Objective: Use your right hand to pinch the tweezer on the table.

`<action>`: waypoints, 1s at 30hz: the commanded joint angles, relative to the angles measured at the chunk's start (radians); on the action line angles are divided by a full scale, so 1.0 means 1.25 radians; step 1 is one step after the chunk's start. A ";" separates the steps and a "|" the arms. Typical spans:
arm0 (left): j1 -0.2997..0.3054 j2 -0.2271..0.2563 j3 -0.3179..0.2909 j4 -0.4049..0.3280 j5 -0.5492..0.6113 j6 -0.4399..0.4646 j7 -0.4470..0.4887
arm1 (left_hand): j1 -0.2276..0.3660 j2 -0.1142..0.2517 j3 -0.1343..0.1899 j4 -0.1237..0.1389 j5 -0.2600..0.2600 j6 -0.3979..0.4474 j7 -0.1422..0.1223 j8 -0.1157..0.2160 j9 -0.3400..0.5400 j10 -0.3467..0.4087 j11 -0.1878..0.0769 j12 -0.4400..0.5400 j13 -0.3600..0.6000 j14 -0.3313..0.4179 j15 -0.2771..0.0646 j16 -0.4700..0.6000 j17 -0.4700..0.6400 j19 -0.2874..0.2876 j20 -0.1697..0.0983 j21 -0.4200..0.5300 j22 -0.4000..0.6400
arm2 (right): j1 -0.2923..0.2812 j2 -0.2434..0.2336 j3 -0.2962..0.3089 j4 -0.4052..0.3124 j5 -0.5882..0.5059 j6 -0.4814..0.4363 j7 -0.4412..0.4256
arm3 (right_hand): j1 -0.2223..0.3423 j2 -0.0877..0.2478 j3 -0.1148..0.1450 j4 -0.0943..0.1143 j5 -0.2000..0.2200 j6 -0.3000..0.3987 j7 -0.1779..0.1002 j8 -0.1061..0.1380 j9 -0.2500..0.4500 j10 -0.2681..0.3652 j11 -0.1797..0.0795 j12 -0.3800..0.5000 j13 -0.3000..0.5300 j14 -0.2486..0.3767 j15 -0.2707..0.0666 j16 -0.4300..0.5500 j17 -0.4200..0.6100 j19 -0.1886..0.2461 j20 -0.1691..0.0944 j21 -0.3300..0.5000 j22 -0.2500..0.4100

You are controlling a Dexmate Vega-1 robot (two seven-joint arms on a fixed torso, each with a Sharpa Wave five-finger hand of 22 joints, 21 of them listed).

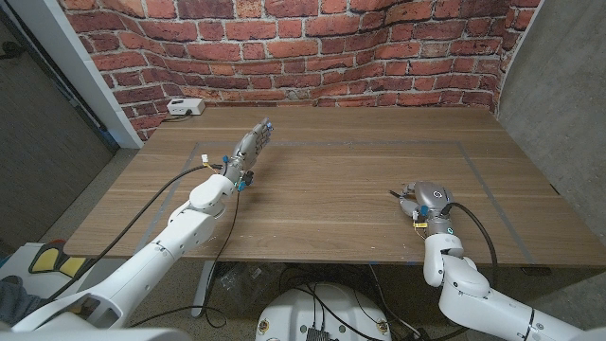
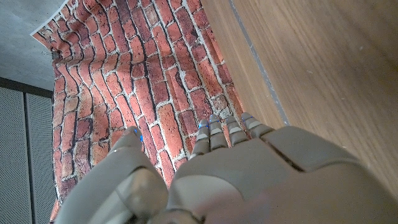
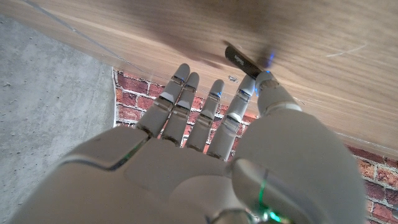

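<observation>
Tweezer [image 3: 242, 61] seen just above the wooden table [image 1: 341, 189], held between the thumb and index finger of the right hand [image 1: 423, 202], other fingers extended.

From my head camera, the small dark metal tweezer [image 1: 397, 196] is mostly hidden behind my grey right hand [image 1: 423, 201]; only a dark sliver shows at the fingertips. From my right wrist, one short dark end [image 3: 241, 60] shows past my thumb, the rest covered, as I grip it between thumb and index finger. My grey left hand [image 2: 249, 180] is cut off by the wrist picture's edge.
</observation>
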State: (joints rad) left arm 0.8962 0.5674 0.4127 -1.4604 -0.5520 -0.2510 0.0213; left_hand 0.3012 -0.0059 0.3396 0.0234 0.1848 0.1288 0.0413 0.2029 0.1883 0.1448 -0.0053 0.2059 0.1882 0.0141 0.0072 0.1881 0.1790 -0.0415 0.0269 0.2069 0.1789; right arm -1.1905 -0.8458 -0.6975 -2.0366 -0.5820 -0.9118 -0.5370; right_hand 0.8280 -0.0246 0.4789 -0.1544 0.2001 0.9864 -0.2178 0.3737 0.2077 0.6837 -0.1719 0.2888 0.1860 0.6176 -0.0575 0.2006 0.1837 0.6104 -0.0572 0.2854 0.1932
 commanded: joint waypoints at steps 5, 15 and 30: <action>-0.012 -0.007 0.006 0.009 0.002 0.003 -0.004 | 0.007 -0.002 -0.004 -0.001 0.000 0.011 0.000 0.000 0.002 -0.001 0.000 -0.001 0.003 0.006 -0.004 -0.002 0.002 -0.002 0.003 0.000 0.005 | -0.019 -0.002 0.024 -0.012 -0.002 0.008 -0.032 | 0.010 0.003 0.005 0.000 0.000 0.009 -0.002 0.004 0.003 0.007 -0.002 0.005 0.002 0.013 -0.034 0.004 0.004 0.010 -0.009 0.007 0.002; -0.015 -0.011 0.007 0.015 0.001 0.001 -0.005 | 0.008 -0.002 -0.005 -0.001 0.000 0.010 0.000 -0.001 0.002 -0.001 -0.001 -0.001 0.003 0.005 -0.003 -0.002 0.002 -0.003 0.004 0.000 0.005 | -0.043 -0.008 0.050 -0.044 -0.018 0.007 -0.066 | 0.010 0.003 0.005 0.001 -0.001 0.010 -0.002 0.003 0.003 0.010 -0.002 0.004 0.002 0.014 -0.034 0.002 0.004 0.012 -0.010 0.008 0.002; -0.014 -0.009 0.003 0.013 0.005 -0.008 0.000 | 0.008 -0.001 -0.006 -0.002 0.000 0.011 -0.001 -0.001 0.002 0.000 -0.001 -0.001 0.003 0.006 -0.003 -0.002 0.002 -0.003 0.004 0.001 0.005 | -0.055 -0.002 0.073 -0.055 -0.035 0.020 -0.088 | 0.009 0.004 0.005 0.002 -0.002 0.015 0.000 0.004 0.003 0.014 -0.004 0.003 0.002 0.022 -0.034 0.002 0.005 0.015 -0.011 0.010 0.003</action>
State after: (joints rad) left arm 0.8799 0.5558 0.4203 -1.4429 -0.5488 -0.2511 0.0172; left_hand 0.3012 -0.0059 0.3353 0.0192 0.1848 0.1288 0.0413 0.2030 0.1883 0.1447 -0.0053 0.2059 0.1882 0.0141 0.0072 0.1881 0.1790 -0.0415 0.0269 0.2070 0.1789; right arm -1.2490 -0.8537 -0.6257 -2.0925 -0.6071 -0.8984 -0.6225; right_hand 0.8320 -0.0207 0.4788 -0.1544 0.2000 0.9969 -0.2178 0.3715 0.2068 0.6891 -0.1773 0.2887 0.1862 0.6330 -0.0587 0.2007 0.1836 0.6211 -0.0608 0.2933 0.1931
